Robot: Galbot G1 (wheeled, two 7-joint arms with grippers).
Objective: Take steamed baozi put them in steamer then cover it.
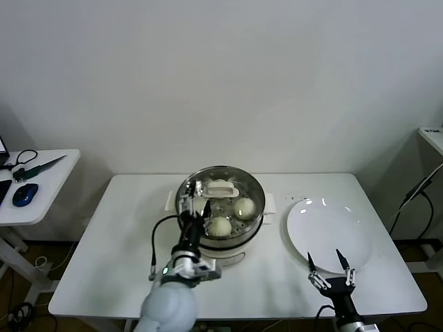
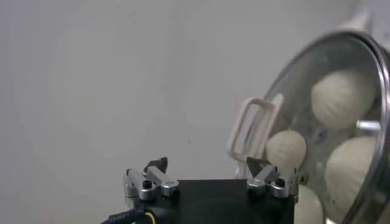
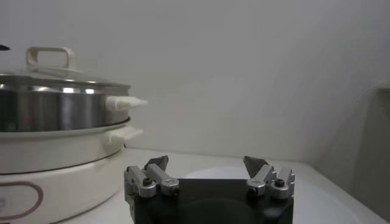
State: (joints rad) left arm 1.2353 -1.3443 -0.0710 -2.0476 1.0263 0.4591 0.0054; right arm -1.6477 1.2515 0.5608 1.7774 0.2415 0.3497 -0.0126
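Four small cream-white dough buns (image 1: 219,226) sit inside your round shiny stainless-steel steamer basket (image 1: 255,223) on its cream-white electric pot base, at the middle of the white surface (image 1: 118,249), and the round clear glass lid with a metal rim and a cream-white rectangular handle (image 1: 220,188) rests on top of the basket. Your left claw (image 1: 194,216) hovers at the near left edge of that lid, jaws spread and gripping nothing. Your right claw (image 1: 330,261) waits released over the near edge of the flat round white plate (image 1: 325,228) to the right of the steamer.
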